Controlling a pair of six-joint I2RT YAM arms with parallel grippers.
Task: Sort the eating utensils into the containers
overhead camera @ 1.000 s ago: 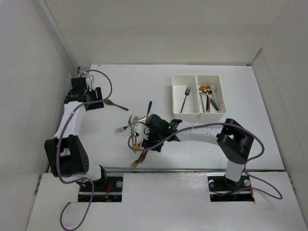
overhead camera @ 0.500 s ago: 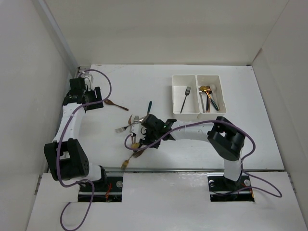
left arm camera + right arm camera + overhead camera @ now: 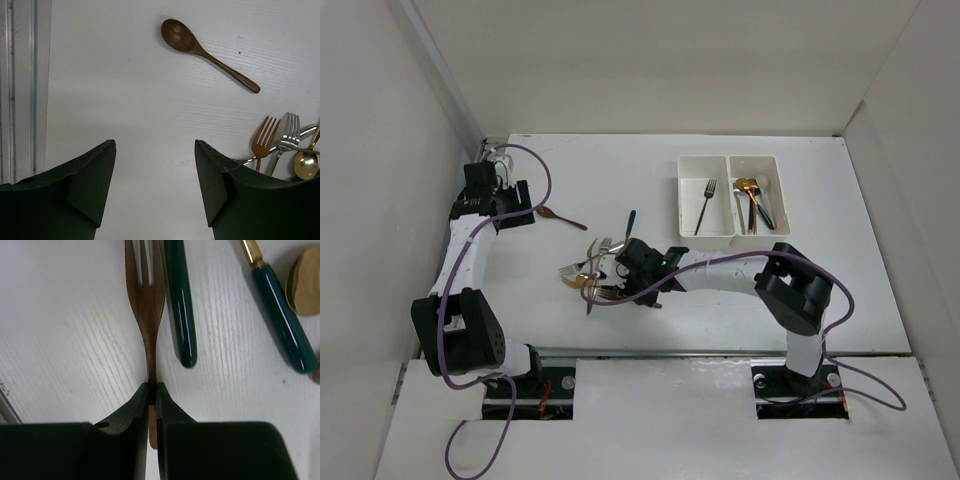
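Tightly within right hand point(image 3: 153, 390): copper fork point(image 3: 146, 305)

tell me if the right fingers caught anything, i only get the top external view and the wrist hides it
observer: yes, the right fingers are shut on the handle of a brown fork, with its tines pointing away from the wrist.
operator: anything crowding it
observer: a dark green handle lies close alongside the fork's tines, outside the grip.
operator: and the left side
observer: the left fingers are open with nothing between them. a brown spoon lies ahead of them, untouched.
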